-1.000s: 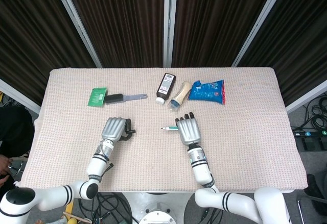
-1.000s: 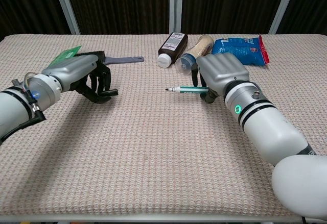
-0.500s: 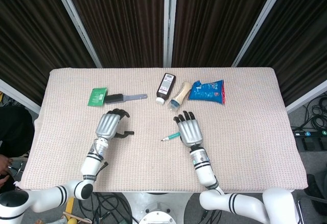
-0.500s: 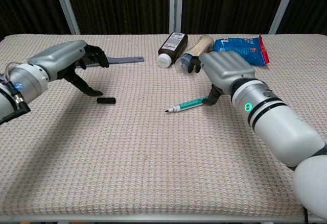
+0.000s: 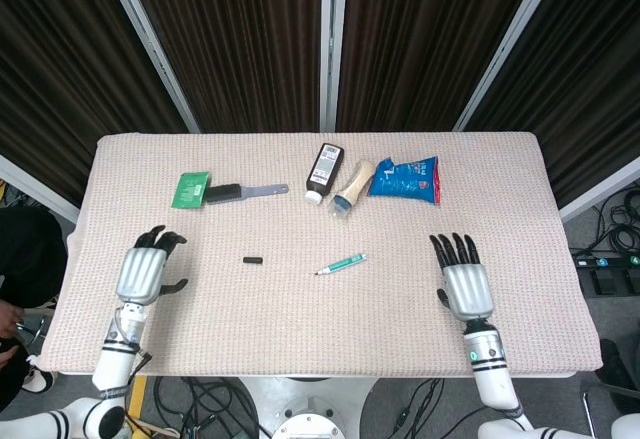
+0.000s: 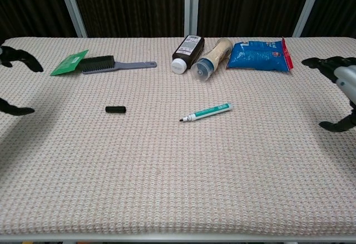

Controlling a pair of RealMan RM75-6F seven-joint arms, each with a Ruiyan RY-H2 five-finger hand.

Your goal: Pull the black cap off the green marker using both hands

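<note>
My table has a bumpy tan cloth on it, and dark curtains with pale slanted posts stand behind it. The green marker lies on the cloth near the middle with its tip bare, and the black cap lies apart from it, off to the left of the marker. My left robot hand is far to the left of the marker and my right robot hand is far to the right of it, both with fingers spread wide and holding nothing.
</note>
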